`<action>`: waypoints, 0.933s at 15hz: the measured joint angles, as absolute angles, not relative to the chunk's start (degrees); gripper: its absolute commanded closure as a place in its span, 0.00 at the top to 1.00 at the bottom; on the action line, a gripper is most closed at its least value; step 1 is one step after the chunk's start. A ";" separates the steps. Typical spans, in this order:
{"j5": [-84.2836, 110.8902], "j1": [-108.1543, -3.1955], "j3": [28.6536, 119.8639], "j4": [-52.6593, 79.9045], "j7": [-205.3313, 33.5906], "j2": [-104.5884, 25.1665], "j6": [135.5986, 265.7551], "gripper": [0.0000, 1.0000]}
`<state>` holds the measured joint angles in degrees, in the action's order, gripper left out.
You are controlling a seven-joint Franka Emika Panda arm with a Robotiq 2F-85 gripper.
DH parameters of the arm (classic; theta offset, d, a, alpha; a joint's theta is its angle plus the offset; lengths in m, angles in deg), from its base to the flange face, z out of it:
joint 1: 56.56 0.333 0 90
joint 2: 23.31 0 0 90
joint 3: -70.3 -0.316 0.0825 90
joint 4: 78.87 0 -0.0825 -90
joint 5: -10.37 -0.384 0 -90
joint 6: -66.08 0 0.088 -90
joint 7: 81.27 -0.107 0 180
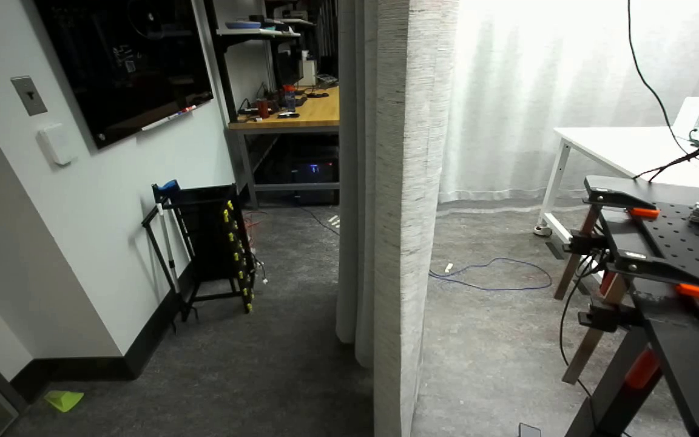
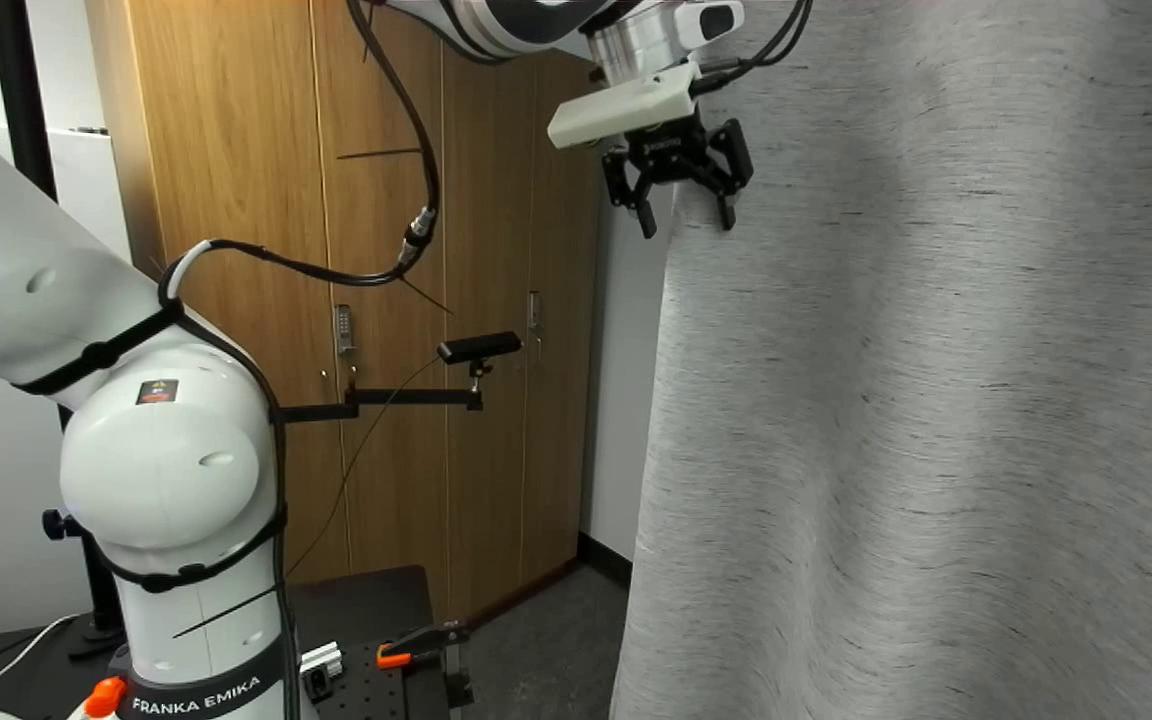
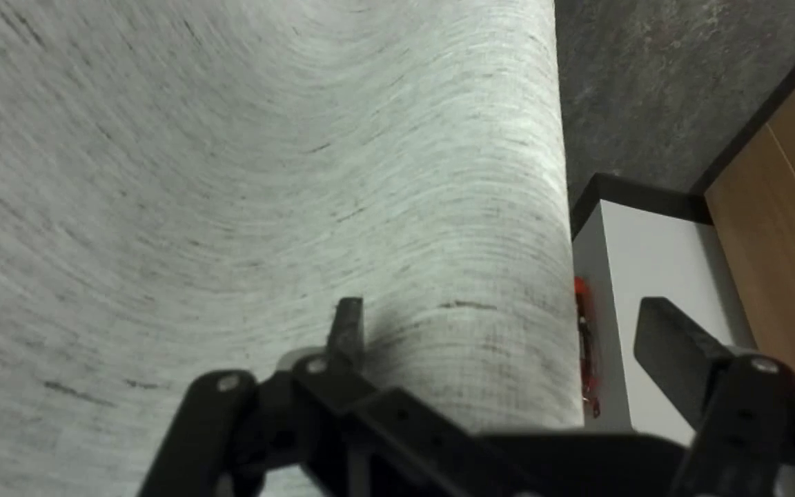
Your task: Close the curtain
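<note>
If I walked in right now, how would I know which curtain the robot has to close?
In an exterior view, find the white table, with a bright white curtain behind it. Much nearer, down the middle of the view, hangs the tall grey curtain you want. Fine sideways streaks cross its cloth, while the white one looks smooth.

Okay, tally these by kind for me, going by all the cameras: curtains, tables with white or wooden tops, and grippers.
Curtains, the streaked grey curtain and the smooth white curtain: 2
Tables, the white table and the wooden-topped table: 2
Gripper: 1
Total: 5
</note>
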<state>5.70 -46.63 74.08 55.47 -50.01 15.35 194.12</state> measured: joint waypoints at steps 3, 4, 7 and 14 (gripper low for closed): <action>5.70 -44.90 74.17 56.75 -48.19 17.44 197.91 1.00; 5.70 -44.35 74.24 57.16 -47.45 17.99 199.46 1.00; 5.70 -42.89 74.78 58.90 -44.94 19.03 206.32 1.00; 5.38 -38.94 79.34 63.93 -43.08 19.26 223.77 1.00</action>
